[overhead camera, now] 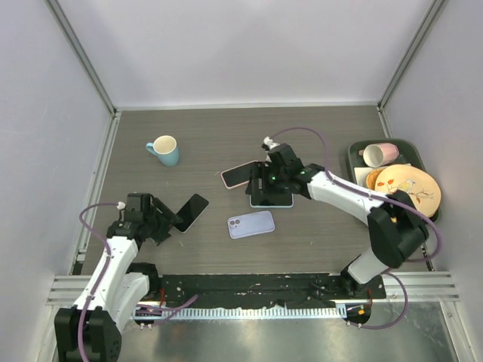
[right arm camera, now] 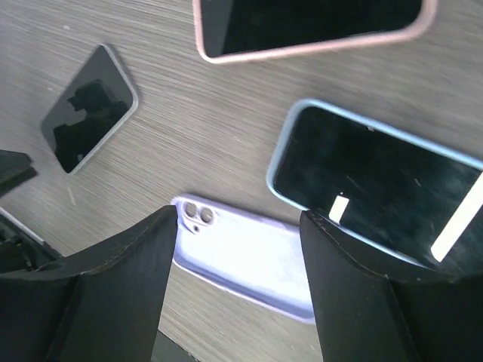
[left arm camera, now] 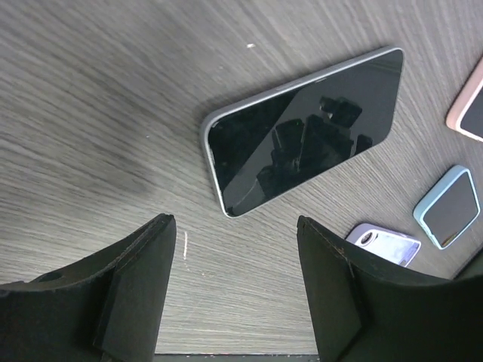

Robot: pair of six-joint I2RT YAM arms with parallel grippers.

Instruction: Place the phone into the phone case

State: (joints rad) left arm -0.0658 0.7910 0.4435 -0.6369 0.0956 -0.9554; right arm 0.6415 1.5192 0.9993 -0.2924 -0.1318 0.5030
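Observation:
The bare phone (overhead camera: pixel 191 212) lies screen up at the left of the table, dark glass with a pale rim (left arm camera: pixel 302 128) (right arm camera: pixel 87 109). My left gripper (overhead camera: pixel 175 221) (left arm camera: pixel 238 226) is open just short of its near end, with only bare table between the fingers. A lavender phone case (overhead camera: pixel 250 224) (right arm camera: pixel 241 260) (left arm camera: pixel 385 243) lies back up in the middle, its camera holes showing. Above a light blue cased phone (overhead camera: pixel 276 202) (right arm camera: pixel 377 181), my right gripper (overhead camera: pixel 262 185) (right arm camera: pixel 240 219) hangs open and holds nothing.
A pink cased phone (overhead camera: pixel 238 174) (right arm camera: pixel 309 23) lies just behind the blue one. A teal mug (overhead camera: pixel 164 150) stands at the back left. At the right, a green tray (overhead camera: pixel 355 154) carries a pink cup (overhead camera: pixel 379 154) and a patterned plate (overhead camera: pixel 407 188). Walls enclose three sides.

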